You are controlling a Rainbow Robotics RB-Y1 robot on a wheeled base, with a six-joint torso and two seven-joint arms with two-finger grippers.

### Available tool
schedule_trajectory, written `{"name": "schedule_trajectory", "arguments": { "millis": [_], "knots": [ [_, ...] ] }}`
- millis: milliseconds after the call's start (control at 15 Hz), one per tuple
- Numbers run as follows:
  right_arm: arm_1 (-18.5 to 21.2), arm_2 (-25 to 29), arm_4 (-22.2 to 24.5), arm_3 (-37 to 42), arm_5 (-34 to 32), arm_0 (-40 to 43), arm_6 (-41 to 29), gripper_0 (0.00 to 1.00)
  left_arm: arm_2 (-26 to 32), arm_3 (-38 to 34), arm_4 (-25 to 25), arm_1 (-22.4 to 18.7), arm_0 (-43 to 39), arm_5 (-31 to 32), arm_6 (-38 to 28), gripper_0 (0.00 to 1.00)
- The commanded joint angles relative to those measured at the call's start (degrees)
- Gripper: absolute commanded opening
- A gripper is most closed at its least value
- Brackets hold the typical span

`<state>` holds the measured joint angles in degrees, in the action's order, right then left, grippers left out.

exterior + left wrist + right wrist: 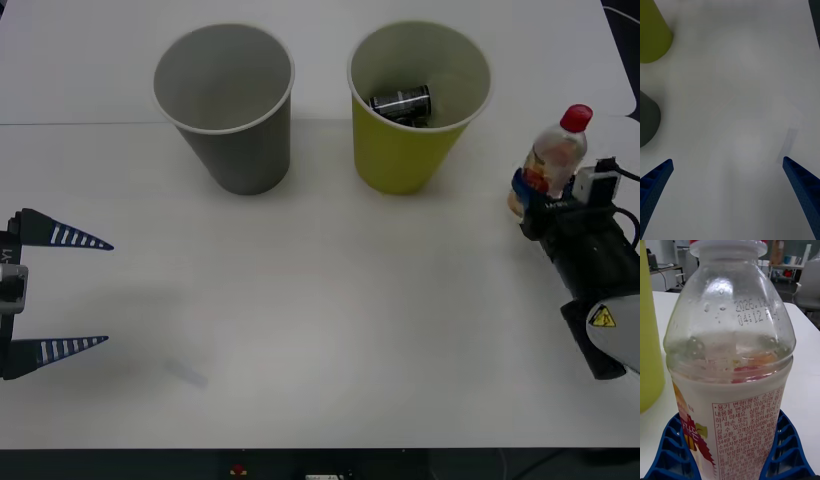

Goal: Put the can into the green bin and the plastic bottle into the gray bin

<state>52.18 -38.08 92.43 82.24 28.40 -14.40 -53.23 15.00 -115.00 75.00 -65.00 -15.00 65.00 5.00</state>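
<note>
Two fingers [672, 453] of right gripper [730, 461] clasp plastic bottle [730, 352]

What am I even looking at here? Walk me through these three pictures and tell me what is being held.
This is a two-armed robot at a white table. The front view looks down from above its arms. The other two pictures come from cameras on its wrists.

On the table stand a gray bin and a green bin. The can already lies inside the green bin.

The right end effector, at the table's right side, has its blue fingers closed around the bottle, which stands upright. The right wrist view shows that bottle up close, with the green bin beside it.

The left end effector waits open on the left, holding nothing; its wrist view shows its two fingers over bare table.
</note>
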Motion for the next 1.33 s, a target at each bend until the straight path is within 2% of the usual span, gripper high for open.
{"name": "schedule_trajectory", "arguments": {
  "millis": [67,267,533,733,933,1133,1333],
  "knots": [
    [1.88,9.78,6.09,7.59,-11.70,6.22,-0.03,0.00,0.00,0.00,0.00,0.00,0.00,0.00,0.00,1.00],
    [2.23,22.44,7.59,17.96,-26.03,14.31,-0.03,0.00,0.00,0.00,0.00,0.00,0.00,0.00,0.00,1.00],
    [1.17,39.49,6.00,31.05,-46.42,23.80,-3.11,0.00,0.00,0.00,0.00,0.00,0.00,0.00,0.00,1.00],
    [-1.11,48.54,-1.20,37.29,-59.86,26.61,-8.99,0.00,0.00,0.00,0.00,0.00,0.00,0.00,0.00,1.00],
    [-3.48,55.31,-2.26,42.21,-72.17,26.61,-19.37,0.00,0.00,0.00,0.00,0.00,0.00,0.00,0.00,1.00],
    [-4.10,58.56,-2.08,46.34,-80.25,24.85,-27.45,0.00,0.00,0.00,0.00,0.00,0.00,0.00,0.00,1.00],
    [-4.10,59.88,-3.75,46.78,-87.02,20.11,-27.54,0.00,0.00,0.00,0.00,0.00,0.00,0.00,0.00,1.00]
  ]
}}
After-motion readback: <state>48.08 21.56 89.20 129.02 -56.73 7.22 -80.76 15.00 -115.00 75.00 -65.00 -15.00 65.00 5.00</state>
